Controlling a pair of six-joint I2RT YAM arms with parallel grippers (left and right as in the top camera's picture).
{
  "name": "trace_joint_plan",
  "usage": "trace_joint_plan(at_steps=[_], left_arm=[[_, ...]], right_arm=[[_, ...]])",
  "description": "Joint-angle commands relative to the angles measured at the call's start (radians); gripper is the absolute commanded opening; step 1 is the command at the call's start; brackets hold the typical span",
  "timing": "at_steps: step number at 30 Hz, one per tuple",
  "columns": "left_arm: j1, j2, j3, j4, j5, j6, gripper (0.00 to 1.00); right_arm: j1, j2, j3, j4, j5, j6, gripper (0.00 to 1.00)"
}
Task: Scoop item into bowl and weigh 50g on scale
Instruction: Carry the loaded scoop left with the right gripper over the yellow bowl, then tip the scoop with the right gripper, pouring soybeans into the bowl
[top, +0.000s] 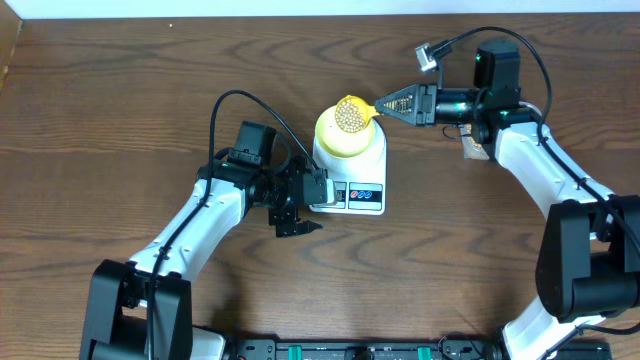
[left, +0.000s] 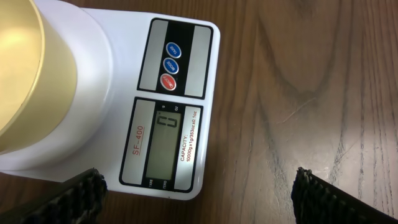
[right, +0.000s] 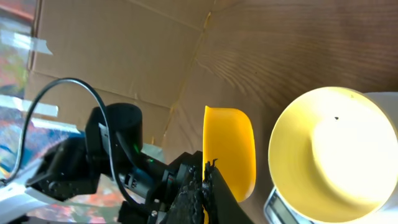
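Note:
The white scale (top: 352, 185) sits mid-table with the pale yellow-green bowl (top: 340, 138) on its platform. My right gripper (top: 392, 103) is shut on the handle of a yellow scoop (top: 352, 112), which hovers over the bowl's far rim heaped with tan beans (top: 350, 115). In the right wrist view the scoop (right: 230, 152) shows its back beside the bowl (right: 336, 155), whose inside looks bare; the right gripper (right: 205, 186) clamps the handle. My left gripper (top: 297, 220) stands open at the scale's front left corner. In the left wrist view its fingers (left: 81, 199) flank the scale's display (left: 163, 143), which reads zero.
Brown cardboard (right: 124, 50) lies beyond the table's edge in the right wrist view. Black cables loop over both arms, one (top: 240, 100) above the left arm. Bare wooden table (left: 311, 93) lies to the right of the scale.

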Motion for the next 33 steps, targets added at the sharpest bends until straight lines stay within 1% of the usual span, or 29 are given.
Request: trace_joint_plan(at_steps=[1, 5, 10, 12, 16, 22, 33], left_arm=[[-0.002, 0.003, -0.012, 0.001, 0.013, -0.012, 0.98], [-0.002, 0.003, -0.012, 0.001, 0.013, -0.012, 0.98], [-0.002, 0.003, -0.012, 0.001, 0.013, -0.012, 0.98], [-0.002, 0.003, -0.012, 0.001, 0.013, -0.012, 0.98], [-0.002, 0.003, -0.012, 0.001, 0.013, -0.012, 0.98], [-0.002, 0.003, -0.012, 0.001, 0.013, -0.012, 0.98], [-0.002, 0.003, -0.012, 0.001, 0.013, -0.012, 0.98]], right_arm=[[0.013, 0.003, -0.003, -0.014, 0.023, -0.092, 0.01], [0.019, 0.003, -0.003, -0.054, 0.073, -0.13, 0.01], [0.021, 0.003, -0.003, -0.078, 0.087, -0.257, 0.01], [0.021, 0.003, -0.003, -0.09, 0.139, -0.299, 0.01], [0.022, 0.003, -0.003, -0.105, 0.233, -0.319, 0.01], [0.029, 0.003, -0.003, -0.122, 0.233, -0.406, 0.01], [0.039, 0.003, -0.003, -0.129, 0.235, -0.525, 0.01]])
